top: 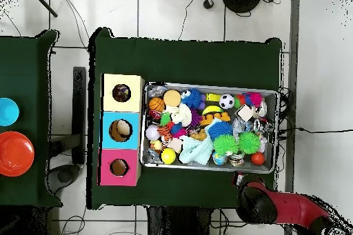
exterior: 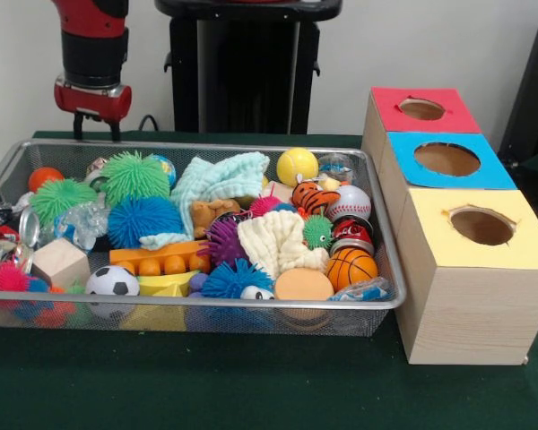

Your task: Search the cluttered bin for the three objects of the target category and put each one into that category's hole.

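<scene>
Behind bin's far edge: gripper (exterior: 96, 127) is held clear of the toys | fingers: apart, nothing gripped | bin (exterior: 206, 305) is packed with balls and toys | holes: boxes (exterior: 466, 242) are set beside bin

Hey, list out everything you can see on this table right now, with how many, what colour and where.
Wire bin: one, silver mesh, centre of the green table.
Boxes with holes: three in a row beside the bin, red, blue, yellow.
Spiky balls: several; green, blue, purple, pink.
Sports balls: soccer ball black and white, basketball orange, baseball white.
Yellow ball: one, bin's far side.
Cloths: light blue and cream, mid-bin.
Wooden block: one, tan.
Bowls: blue and orange, on a side table in the overhead view.
Gripper: one, red and black, behind the bin's far edge.
</scene>
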Available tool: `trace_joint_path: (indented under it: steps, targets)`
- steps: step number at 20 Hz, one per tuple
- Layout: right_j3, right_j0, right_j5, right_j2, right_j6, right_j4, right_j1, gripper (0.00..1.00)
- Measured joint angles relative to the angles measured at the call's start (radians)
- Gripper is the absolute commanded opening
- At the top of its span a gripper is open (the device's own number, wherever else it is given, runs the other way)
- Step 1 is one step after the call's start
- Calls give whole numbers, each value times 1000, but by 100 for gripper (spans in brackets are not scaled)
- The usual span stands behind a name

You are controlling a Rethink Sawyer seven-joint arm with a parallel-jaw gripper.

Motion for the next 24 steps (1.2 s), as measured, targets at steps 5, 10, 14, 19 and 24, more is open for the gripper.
trace_joint_path:
  steps: [5,10,14,19,24]
  targets:
    - [-46,1,-15,-23,0,-33,47,100]
    - [-81,0,-33,-30,0,-54,81,100]
    - [-84,0,-32,-31,0,-57,81,100]
    - [-73,-1,-31,-31,0,-57,64,100]
    - [-57,-3,-12,-28,0,-56,18,100]
